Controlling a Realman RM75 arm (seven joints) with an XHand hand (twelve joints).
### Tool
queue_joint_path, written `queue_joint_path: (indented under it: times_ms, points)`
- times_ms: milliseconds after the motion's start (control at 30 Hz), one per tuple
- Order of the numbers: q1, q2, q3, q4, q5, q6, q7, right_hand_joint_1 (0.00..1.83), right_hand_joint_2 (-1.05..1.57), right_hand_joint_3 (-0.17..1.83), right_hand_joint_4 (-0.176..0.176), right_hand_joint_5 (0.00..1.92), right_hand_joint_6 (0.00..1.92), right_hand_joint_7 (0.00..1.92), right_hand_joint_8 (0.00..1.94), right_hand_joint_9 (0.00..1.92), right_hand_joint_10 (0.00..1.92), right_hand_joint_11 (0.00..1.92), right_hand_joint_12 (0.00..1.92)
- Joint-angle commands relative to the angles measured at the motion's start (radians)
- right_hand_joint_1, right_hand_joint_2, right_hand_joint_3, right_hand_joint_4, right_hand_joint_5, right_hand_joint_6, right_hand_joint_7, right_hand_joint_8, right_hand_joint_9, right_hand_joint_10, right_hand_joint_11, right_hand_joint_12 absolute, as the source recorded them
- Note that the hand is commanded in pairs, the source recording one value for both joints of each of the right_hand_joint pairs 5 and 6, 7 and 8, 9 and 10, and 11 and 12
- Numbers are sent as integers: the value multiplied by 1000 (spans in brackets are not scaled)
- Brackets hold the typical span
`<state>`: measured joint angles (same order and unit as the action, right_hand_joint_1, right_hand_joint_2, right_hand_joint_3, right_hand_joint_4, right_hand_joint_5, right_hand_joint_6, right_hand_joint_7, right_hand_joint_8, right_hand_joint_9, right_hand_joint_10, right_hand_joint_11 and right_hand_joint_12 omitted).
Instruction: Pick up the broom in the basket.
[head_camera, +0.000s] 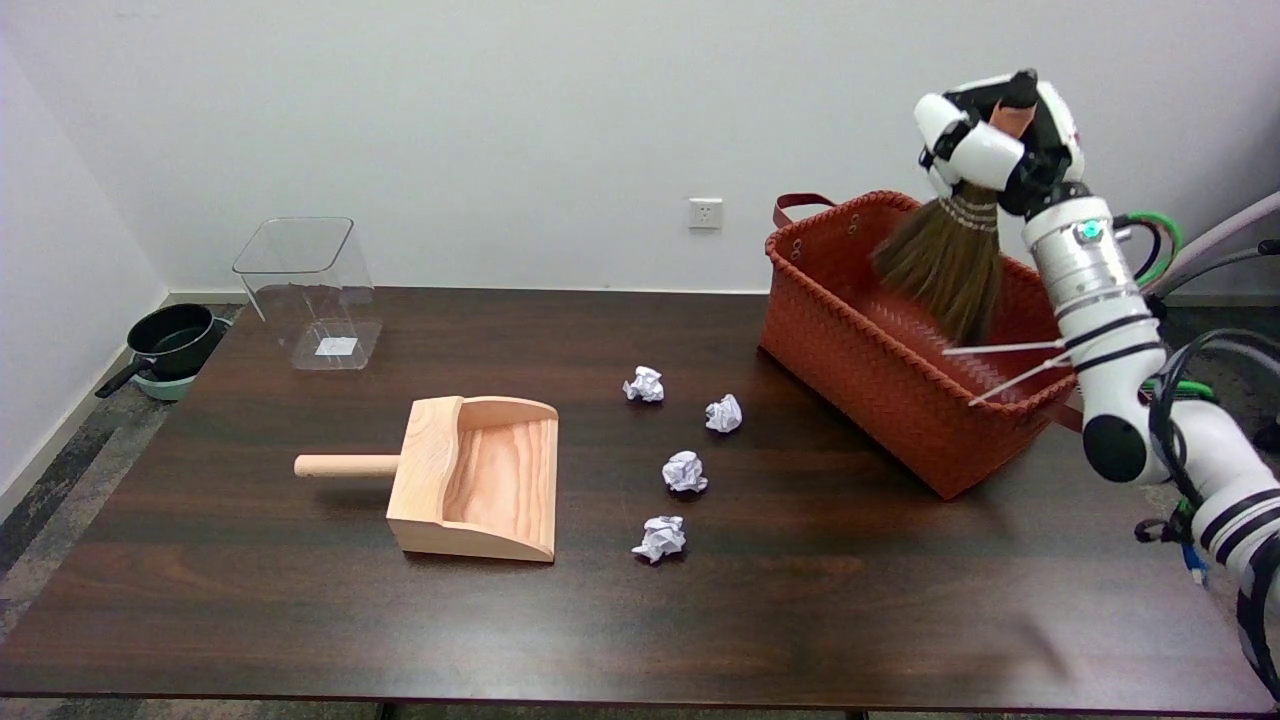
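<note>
My right hand (995, 135) is raised high above the back right of the table and grips the handle of a small straw broom (945, 260). The brown bristles hang down and to the left, their tips level with the inside of the orange woven basket (880, 370). The broom's reddish handle end pokes out above the fingers. The basket stands at the table's right side, with a leather strap on its far rim. Most of the broom's handle is hidden inside the hand.
A wooden dustpan (480, 478) lies left of centre, handle pointing left. Several crumpled paper balls (684, 470) sit in the middle of the table. A clear plastic bin (310, 290) stands at the back left. A black pan (175, 340) rests on the floor beyond the left edge.
</note>
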<state>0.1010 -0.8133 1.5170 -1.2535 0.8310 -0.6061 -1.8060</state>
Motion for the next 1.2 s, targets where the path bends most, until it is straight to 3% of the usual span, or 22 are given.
queue_joint_path:
  times_ms: [33,167,233,567,700,800,933,1000,1033,1200]
  points:
    - [7,2,293,-406,75,461,-269,975,1104,874,0,1920,1920,1920,1920,1920,1920,1705,1705]
    - [18,2,303,-488,95,560,-291,964,1147,877,0,1920,1920,1920,1920,1920,1920,1706,1706]
    - [16,-3,273,-521,184,576,-291,944,1209,888,0,1920,1920,1920,1920,1920,1920,1710,1710]
    - [-16,-26,86,-626,505,383,-302,869,1406,950,0,1920,1920,1920,1920,1920,1920,1722,1722]
    - [-7,-24,-113,-629,501,185,-302,861,1431,978,0,1920,1920,1920,1920,1920,1920,1726,1726]
    - [-31,-25,-185,-623,475,78,-298,865,1447,992,0,1920,1920,1920,1920,1920,1920,1720,1720]
    - [-70,-28,-203,-626,392,14,-304,868,1447,994,0,1920,1920,1920,1920,1920,1920,1715,1715]
    - [-96,-20,-118,-711,361,-58,-437,869,1447,994,0,1920,1920,1920,1920,1920,1920,1713,1713]
    - [-97,-33,-250,-627,338,-35,-308,870,1447,994,0,1920,1920,1920,1920,1920,1920,1712,1712]
    - [-88,-52,-396,-625,359,-151,-411,872,1455,1009,0,1920,1920,1920,1920,1920,1920,1712,1712]
